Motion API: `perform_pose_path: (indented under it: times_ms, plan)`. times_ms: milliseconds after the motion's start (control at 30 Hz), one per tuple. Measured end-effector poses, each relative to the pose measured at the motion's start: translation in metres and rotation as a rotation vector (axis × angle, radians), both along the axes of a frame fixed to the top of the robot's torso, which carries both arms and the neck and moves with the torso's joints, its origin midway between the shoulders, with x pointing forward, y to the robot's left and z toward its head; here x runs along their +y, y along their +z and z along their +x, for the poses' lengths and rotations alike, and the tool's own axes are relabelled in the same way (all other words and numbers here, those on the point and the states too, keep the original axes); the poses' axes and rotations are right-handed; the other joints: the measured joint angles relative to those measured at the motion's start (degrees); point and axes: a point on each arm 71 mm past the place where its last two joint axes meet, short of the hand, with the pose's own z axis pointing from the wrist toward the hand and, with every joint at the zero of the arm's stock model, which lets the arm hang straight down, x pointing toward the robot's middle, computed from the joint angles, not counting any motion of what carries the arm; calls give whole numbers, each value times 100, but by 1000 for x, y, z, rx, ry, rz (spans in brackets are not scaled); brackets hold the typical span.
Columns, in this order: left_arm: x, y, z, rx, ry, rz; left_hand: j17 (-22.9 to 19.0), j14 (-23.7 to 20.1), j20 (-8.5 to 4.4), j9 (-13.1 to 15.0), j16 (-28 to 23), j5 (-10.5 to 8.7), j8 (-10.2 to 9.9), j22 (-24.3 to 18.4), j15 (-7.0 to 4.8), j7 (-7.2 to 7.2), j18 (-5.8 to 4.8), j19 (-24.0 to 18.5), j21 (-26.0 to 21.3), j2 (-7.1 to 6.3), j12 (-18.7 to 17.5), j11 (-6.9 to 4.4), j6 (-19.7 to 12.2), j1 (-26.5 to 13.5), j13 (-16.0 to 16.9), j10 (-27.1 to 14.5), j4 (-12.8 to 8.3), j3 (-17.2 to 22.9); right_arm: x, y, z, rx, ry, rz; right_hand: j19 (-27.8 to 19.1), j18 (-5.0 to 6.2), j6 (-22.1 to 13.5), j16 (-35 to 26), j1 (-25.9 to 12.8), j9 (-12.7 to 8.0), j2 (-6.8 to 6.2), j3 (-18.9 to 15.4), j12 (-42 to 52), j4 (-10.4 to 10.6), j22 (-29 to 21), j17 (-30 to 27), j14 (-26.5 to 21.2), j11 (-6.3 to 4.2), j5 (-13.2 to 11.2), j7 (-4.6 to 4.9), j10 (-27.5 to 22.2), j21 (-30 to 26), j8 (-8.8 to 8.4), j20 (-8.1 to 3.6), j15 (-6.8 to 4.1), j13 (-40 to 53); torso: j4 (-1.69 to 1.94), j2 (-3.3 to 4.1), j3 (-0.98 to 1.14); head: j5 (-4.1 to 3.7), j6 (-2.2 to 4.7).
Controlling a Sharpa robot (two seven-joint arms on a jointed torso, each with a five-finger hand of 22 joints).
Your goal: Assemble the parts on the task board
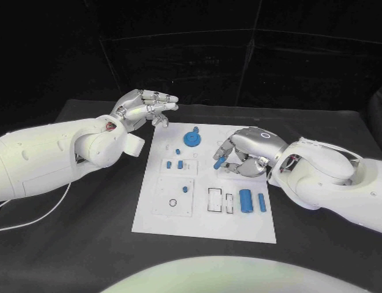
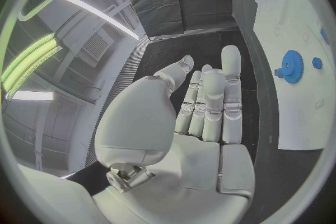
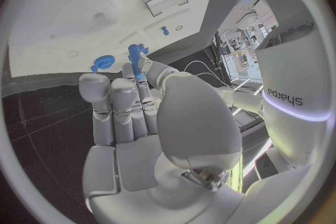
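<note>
The white task board [image 1: 204, 220] lies in the middle of the table. A blue gear [image 1: 192, 137] stands near its far edge, with small blue parts [image 1: 180, 165] set just nearer than it. My right hand [image 1: 248, 152] hovers over the board's right side and pinches a blue peg [image 1: 219, 162] at its fingertips, tilted down toward the board. The right wrist view has the peg [image 3: 136, 59] between the fingers, to the right of the gear [image 3: 103, 61]. My left hand [image 1: 146, 108] is raised by the board's far left corner, holding nothing, fingers [image 2: 231, 89] extended.
Two blue cylinders [image 1: 252, 201] lie side by side on the board's near right part, next to rectangular slots [image 1: 216, 199]. A square plate with a ring hole [image 1: 173, 201] sits on the near left. Black table [image 1: 85, 244] surrounds the board.
</note>
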Motion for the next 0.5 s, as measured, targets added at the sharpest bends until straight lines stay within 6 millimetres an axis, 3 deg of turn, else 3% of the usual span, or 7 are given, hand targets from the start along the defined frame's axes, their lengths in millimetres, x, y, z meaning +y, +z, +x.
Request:
perform_pose_path:
  times_ms: [267,500]
  plan:
    - [-2,0,1,0,-2,0,0,0,0,0,0,0,0,0,0,0,0,0,0,0,0,0,0,0,0,0,0,0,60,-1,-6,44,127,95,0,0,-1,0,0,-6,0,16,-30,-16,13,14,0,0,5,0,-1,21,-34,0,0,-1,14,7,-5,30,1]
    - [-4,0,1,-1,-6,-2,-5,0,0,0,0,0,0,-5,0,0,0,0,0,0,0,0,0,0,0,0,-1,1,95,-25,-19,113,216,98,0,0,-27,21,-1,-8,-1,48,-64,-14,13,13,0,4,25,17,-4,21,-51,0,0,-2,26,13,-18,69,-15]
